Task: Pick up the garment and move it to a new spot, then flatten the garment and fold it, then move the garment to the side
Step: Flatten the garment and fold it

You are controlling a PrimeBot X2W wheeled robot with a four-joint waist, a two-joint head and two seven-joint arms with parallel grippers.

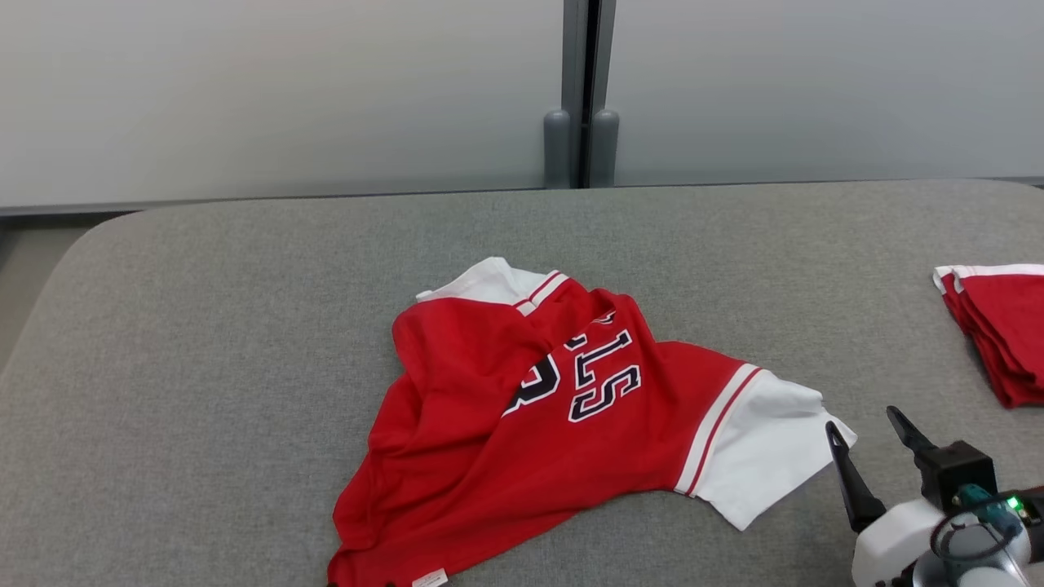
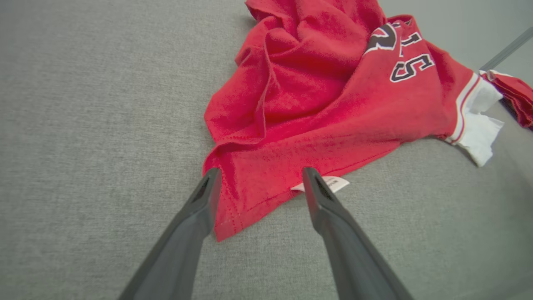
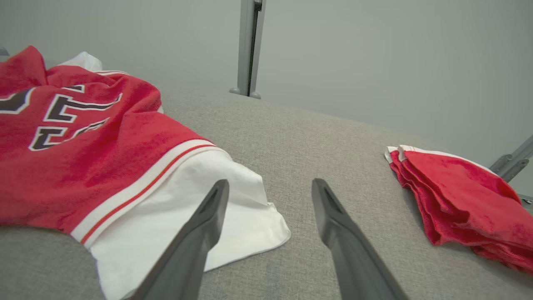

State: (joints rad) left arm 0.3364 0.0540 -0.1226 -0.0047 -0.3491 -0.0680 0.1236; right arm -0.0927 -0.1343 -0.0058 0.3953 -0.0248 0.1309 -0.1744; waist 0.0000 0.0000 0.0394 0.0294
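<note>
Loosely crumpled garment, hem between left jaws, sleeve beside right jaws

Grey table with crumpled jersey, folded stack

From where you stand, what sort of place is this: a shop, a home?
Probably a lab or test bay set up for folding clothes: a wide grey fabric-covered table with one crumpled red jersey, a stack of folded red garments at its right edge, and plain partition panels behind.
</note>
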